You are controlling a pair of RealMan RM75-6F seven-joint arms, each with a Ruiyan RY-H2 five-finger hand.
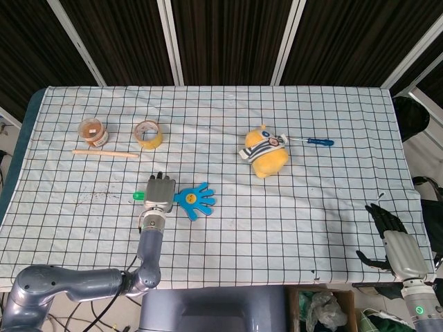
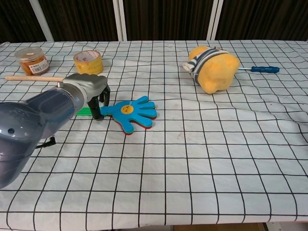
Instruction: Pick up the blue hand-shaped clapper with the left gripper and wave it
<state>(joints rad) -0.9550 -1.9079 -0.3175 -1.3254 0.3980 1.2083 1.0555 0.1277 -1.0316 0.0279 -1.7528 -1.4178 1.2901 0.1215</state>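
The blue hand-shaped clapper [image 1: 196,199] [image 2: 131,112] lies flat on the checked cloth, left of centre, its green handle [image 1: 138,196] [image 2: 85,111] pointing left. My left hand [image 1: 158,191] [image 2: 85,89] sits over the handle where it joins the blue palm. Its dark fingers [image 2: 98,112] curl down around the handle and grip it. The clapper still touches the table. My right hand [image 1: 392,237] hangs off the table's front right corner, fingers apart and holding nothing; the chest view does not show it.
A yellow plush toy [image 1: 264,153] [image 2: 213,68] and a blue-handled screwdriver [image 1: 315,142] [image 2: 260,69] lie at the right. A tape roll [image 1: 148,133] [image 2: 88,62], a small jar [image 1: 92,131] [image 2: 32,60] and a wooden stick [image 1: 105,153] [image 2: 32,78] sit at the back left.
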